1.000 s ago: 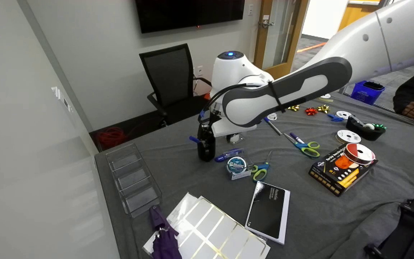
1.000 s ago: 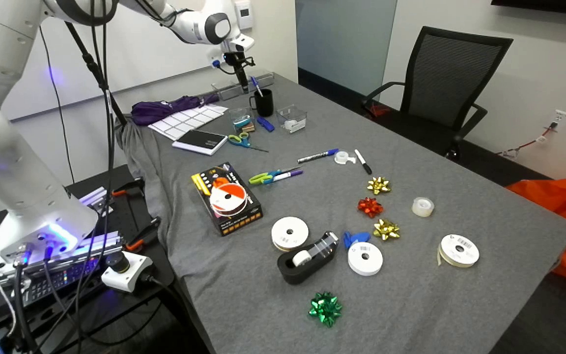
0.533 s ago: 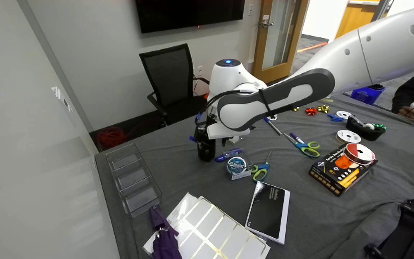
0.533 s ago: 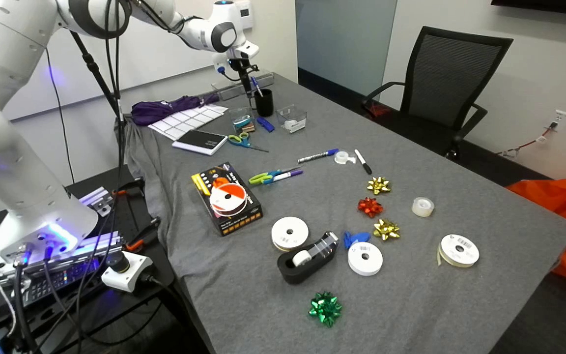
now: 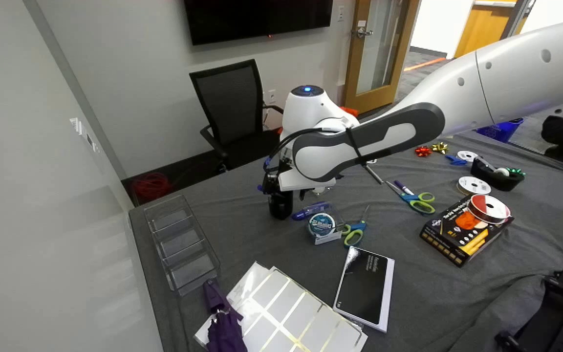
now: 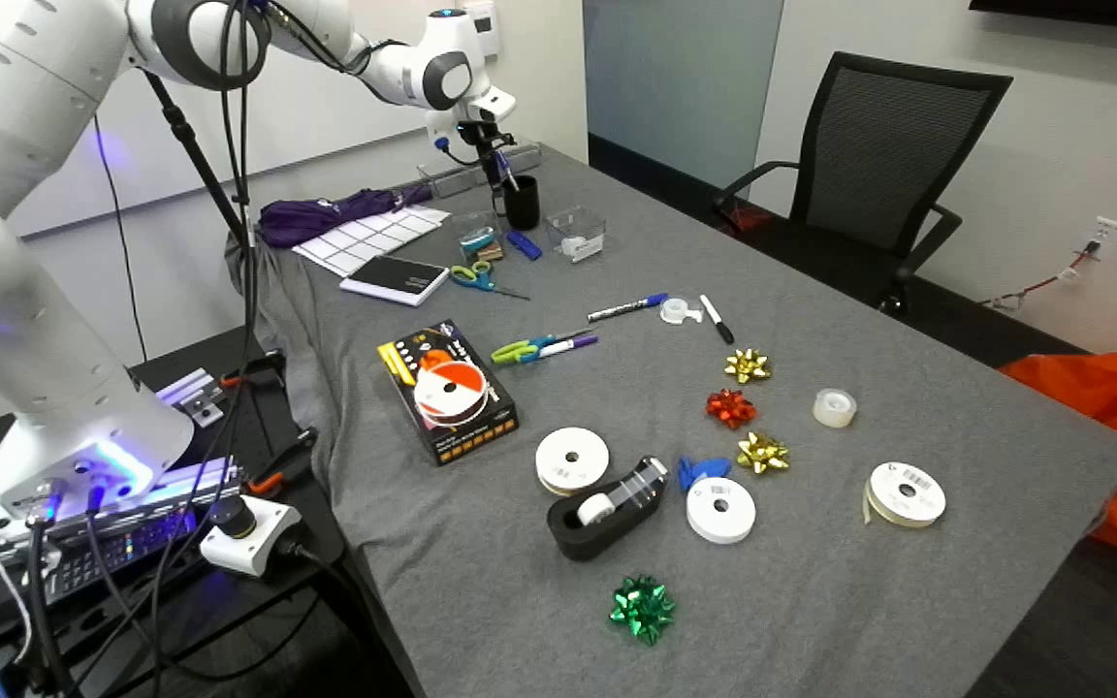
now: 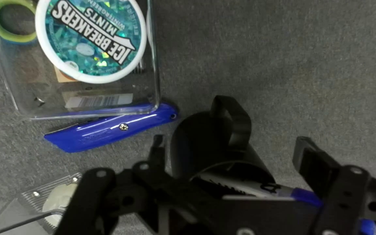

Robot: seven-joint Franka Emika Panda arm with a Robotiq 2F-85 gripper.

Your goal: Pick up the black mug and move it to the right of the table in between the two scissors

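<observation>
The black mug [image 6: 523, 206] stands upright on the grey-draped table [image 6: 908, 591], with a blue-capped marker sticking out of it. The mug also shows in the wrist view [image 7: 197, 140], handle at its far side, and partly in an exterior view [image 5: 280, 208]. My gripper [image 7: 232, 142] is open, with its fingers higher than the mug, apart from it. The arm hides the mug's upper part in an exterior view. One pair of scissors [image 6: 484, 279] lies near the notebook; the other pair of scissors [image 6: 531, 347] lies by a purple-capped marker. Both show green-and-blue handles.
A blue utility knife [image 7: 109, 129] and a clear box holding a mints tin [image 7: 91, 39] sit close to the mug. A clear bin [image 6: 576, 236], a notebook [image 6: 394, 279], a black-and-orange box [image 6: 447, 393] and a clear divided tray [image 5: 181, 244] are also on the table.
The arm has lowered, bringing my gripper down toward the mug. The mug and the other things on the table have not moved.
</observation>
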